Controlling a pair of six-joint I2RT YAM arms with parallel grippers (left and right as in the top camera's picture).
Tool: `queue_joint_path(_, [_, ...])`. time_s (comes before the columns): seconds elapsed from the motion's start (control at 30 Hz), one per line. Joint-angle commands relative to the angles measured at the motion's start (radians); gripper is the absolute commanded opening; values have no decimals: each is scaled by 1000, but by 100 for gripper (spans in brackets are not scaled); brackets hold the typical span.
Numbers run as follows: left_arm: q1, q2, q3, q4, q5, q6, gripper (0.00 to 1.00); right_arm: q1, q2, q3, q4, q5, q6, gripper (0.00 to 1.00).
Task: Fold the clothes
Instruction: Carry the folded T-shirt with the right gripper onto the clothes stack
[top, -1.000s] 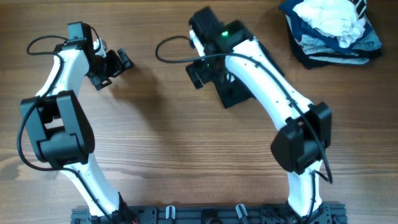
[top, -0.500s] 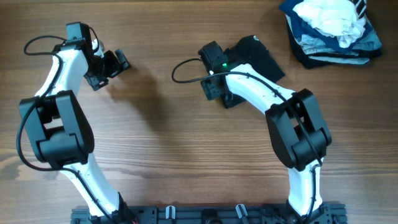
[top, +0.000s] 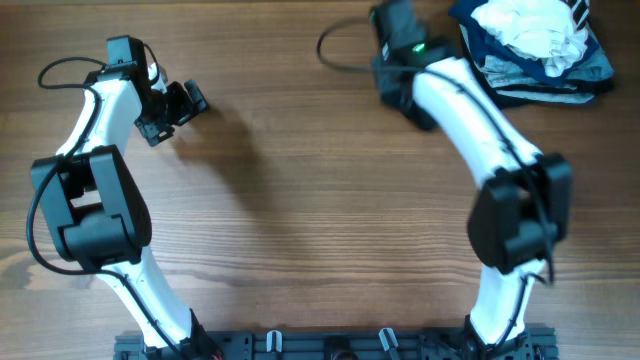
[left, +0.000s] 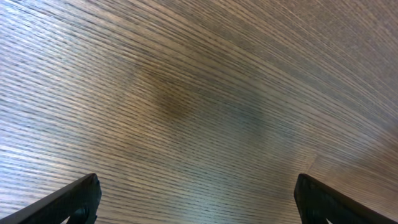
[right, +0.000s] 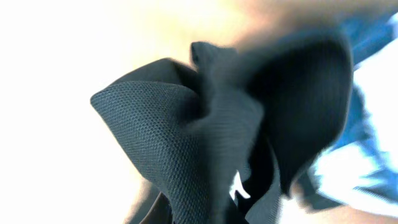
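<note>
Right jaws closed, gripping black garment (right: 186, 134)

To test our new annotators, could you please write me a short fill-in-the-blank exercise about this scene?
1. The left gripper hovers with its jaws ____ above the bare brown wooden table.
2. The bunched black knit garment fills the ____ wrist view.
3. The crumpled garment topping the pile of clothes at the table's far right corner is ____.
Missing words: open; right; white.
</note>
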Motion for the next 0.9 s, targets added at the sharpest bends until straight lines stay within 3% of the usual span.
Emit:
queue_joint_path(0.0, [5,-27,6,0,-18,24,100,-61,-149,137,34,-30,-119,4])
queue_joint_path(0.07, [5,-27,6,7,-18,24,100,-130,-188,149,103,-87,-206,4])
queue_joint_path(0.27, [5,-27,6,8,-18,24,100,-342,-197,149,219,-87,-281,4])
queue_joint_path(0.37, [5,-27,6,8,-18,24,100,-510,-197,148,320,-96,-358,4])
queue_joint_path(0.5, [5,-27,6,19,-17,23,100,-666,-150,148,413,-211,-420,4])
queue_joint_path(0.7, [5,-27,6,26,-18,24,100,-712,97,148,601,-211,-464,4])
queue_joint_path(0.87, [5,-27,6,27,-18,24,100,-639,250,148,742,-197,-455,4])
